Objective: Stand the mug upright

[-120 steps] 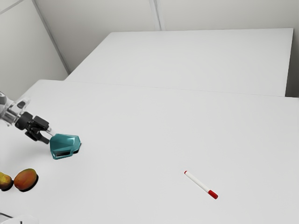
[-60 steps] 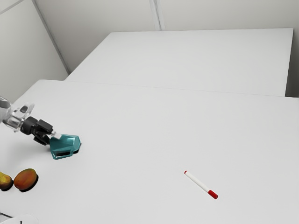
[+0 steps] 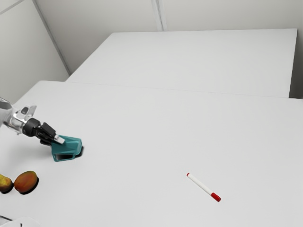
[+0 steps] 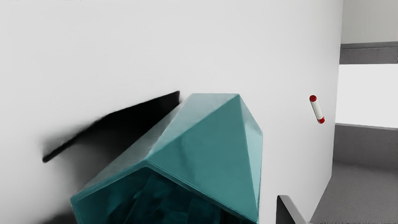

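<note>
Claw [image 3: 53, 141] moved fwd, tipped mug [image 3: 71, 146] just beside w/ mouth twd it.

Mug [image 4: 205, 149] just ahead of hand [image 3: 54, 142]: smooth, glossy facets. Marker [image 4: 316, 109] farther out: smooth, plastic-looking. Tabletop [image 4: 217, 46] below hand: smooth, matt.

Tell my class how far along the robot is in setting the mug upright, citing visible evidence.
Done: the approach looks nearly complete, with the gripper at the open end of the mug.
In hand: lining up a grasp, it seems; one finger stands clear of the mug's side.
Left: gripping, turning and standing it up, since the mug lies on its side.
</note>
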`<control>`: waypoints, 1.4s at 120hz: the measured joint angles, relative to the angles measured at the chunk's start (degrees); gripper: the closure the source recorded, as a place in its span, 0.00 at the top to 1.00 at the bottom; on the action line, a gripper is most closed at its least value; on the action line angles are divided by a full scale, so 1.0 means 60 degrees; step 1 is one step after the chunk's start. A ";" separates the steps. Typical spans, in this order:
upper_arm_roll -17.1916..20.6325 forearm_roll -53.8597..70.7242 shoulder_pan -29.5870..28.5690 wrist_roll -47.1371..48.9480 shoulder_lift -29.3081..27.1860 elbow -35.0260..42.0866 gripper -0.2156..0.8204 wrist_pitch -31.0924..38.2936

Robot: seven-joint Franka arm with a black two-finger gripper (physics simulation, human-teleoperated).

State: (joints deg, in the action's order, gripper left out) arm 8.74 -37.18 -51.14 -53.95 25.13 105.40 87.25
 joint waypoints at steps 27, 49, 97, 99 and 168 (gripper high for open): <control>0.0035 -0.0024 0.0054 -0.0065 -0.0049 0.0000 0.09 -0.0138; 0.0050 -0.0019 0.0094 -0.0116 -0.0166 0.0009 0.05 -0.0141; 0.1396 0.0670 0.0141 -0.0198 -0.1920 0.0955 0.03 0.1048; 0.1500 0.0770 0.0143 -0.0182 -0.2027 0.1017 0.03 0.1139; 0.5191 0.3231 0.0258 0.1597 -0.5010 0.3394 0.03 0.4798</control>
State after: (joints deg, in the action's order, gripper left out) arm 39.88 -17.79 -49.60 -44.36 -4.93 125.76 116.03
